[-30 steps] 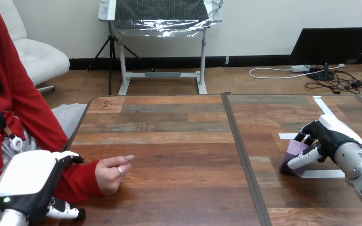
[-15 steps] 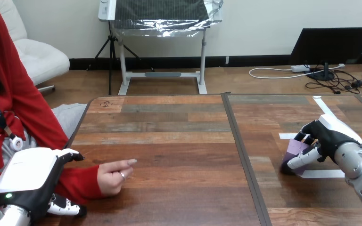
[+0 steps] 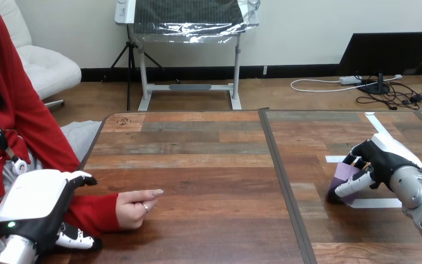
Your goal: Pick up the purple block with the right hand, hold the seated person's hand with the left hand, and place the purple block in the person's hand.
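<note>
The purple block [image 3: 343, 177] rests on the right half of the table, and my right hand [image 3: 381, 158] is curled round it, thumb at the front and fingers behind. At the left, the person's hand [image 3: 133, 205] lies on the table with a finger stretched to the right. My left hand [image 3: 35, 206] sits over the person's red sleeve [image 3: 92, 212] near the wrist, its fingers curled round the forearm from above and below.
White tape marks [image 3: 375, 202] lie on the table beside the block. A dark seam [image 3: 283, 184] divides the table into two halves. The person sits at the left edge.
The person's hand has turned and stretched its finger further right. My left hand has shifted slightly along the sleeve. My right hand and the block have stayed put.
</note>
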You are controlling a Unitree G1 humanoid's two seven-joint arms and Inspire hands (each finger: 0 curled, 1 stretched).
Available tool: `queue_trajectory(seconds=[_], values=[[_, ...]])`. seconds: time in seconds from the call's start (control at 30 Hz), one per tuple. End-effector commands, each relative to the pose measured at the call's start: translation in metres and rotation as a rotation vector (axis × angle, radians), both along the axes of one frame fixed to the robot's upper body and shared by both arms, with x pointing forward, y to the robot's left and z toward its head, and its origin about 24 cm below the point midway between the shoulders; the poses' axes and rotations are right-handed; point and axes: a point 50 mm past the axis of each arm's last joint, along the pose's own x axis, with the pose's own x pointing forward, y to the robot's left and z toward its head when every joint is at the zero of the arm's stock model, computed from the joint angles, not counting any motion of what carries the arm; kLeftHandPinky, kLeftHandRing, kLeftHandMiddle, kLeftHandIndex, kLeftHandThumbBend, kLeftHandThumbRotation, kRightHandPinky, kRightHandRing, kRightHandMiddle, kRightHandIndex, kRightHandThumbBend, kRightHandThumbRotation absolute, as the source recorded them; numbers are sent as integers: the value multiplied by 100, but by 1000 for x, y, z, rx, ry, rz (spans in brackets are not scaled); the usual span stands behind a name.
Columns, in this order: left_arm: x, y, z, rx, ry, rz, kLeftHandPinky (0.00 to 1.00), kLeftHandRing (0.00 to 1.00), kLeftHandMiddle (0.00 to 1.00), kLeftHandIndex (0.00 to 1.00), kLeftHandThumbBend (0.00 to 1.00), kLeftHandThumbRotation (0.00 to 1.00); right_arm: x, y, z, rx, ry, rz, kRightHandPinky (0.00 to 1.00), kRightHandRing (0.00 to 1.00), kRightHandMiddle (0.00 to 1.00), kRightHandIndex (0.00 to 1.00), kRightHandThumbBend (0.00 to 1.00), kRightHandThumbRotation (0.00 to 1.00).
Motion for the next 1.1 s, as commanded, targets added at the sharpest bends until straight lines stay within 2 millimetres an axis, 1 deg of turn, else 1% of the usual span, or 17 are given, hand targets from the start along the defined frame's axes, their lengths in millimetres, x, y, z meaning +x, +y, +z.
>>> queue_trajectory(seconds=[0.0, 0.5, 0.77, 1.07], values=[[17, 0, 11, 14, -50, -12, 75, 77, 77, 75, 100, 19, 18, 9, 26, 26, -121, 20, 47, 50, 53, 54, 75, 0], [24, -2, 11, 23, -39, -24, 74, 76, 76, 75, 99, 22, 19, 10, 26, 43, -123, 9, 48, 51, 54, 54, 75, 0], [27, -4, 12, 13, -41, -43, 73, 75, 76, 74, 100, 20, 19, 11, 26, 48, -120, 3, 49, 51, 54, 54, 75, 0], [30, -8, 11, 0, 3, -62, 73, 75, 76, 74, 99, 19, 20, 12, 26, 44, -125, 12, 47, 50, 54, 54, 75, 0]])
